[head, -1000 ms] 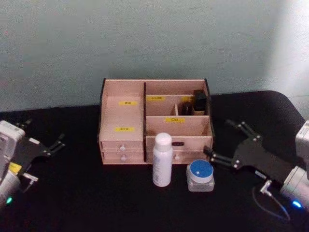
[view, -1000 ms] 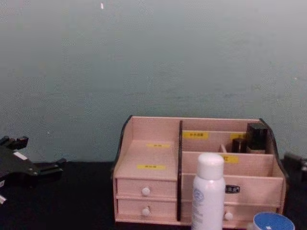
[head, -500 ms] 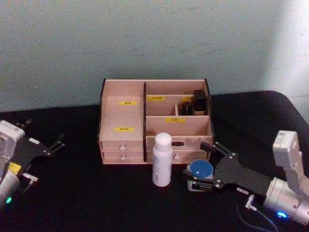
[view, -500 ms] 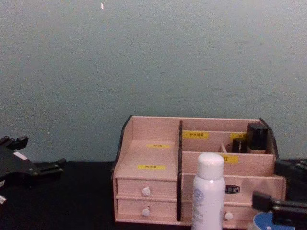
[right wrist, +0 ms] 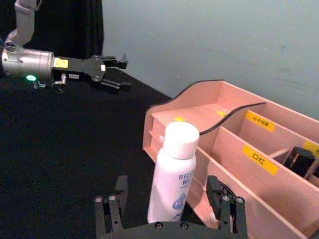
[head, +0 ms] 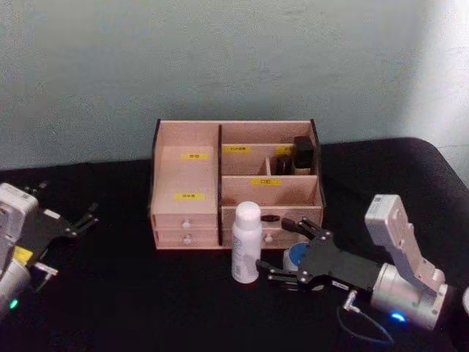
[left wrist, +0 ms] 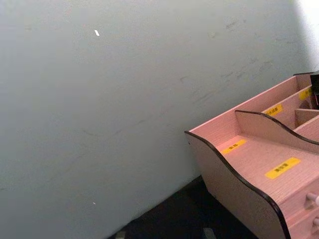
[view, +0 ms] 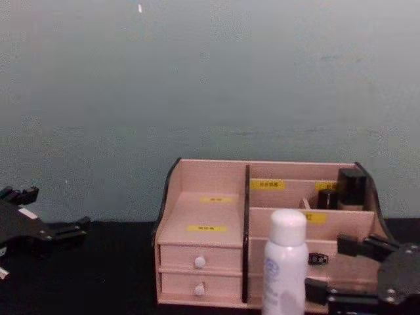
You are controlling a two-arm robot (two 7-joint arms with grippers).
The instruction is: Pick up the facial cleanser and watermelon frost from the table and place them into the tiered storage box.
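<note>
Head view: the right gripper (head: 275, 248), farther toward the right edge of the table (head: 132, 308) a second ago, is now reaching along the front of the tiered storage box (head: 187, 172). The watermelon frost (head: 296, 254) is showing between its fingers (head: 302, 228), and the facial cleanser (head: 246, 242) is just past its tips. A pick is probably starting. The left gripper (head: 82, 218) is idling, spread, by the left edge.

Right wrist view: the fingers (right wrist: 110, 211) are gaping wide, flanking the facial cleanser (right wrist: 172, 174), clasping nothing.

A yellow label (right wrist: 259, 160) on a divider of the tiered storage box (right wrist: 199, 99), just ahead of the right hand (right wrist: 169, 201), reads "口红". The facial cleanser (right wrist: 172, 164), straight ahead of that hand, carries blue print beginning "RE". The rest of it cannot be read, nor can the farther yellow label (right wrist: 259, 121).
</note>
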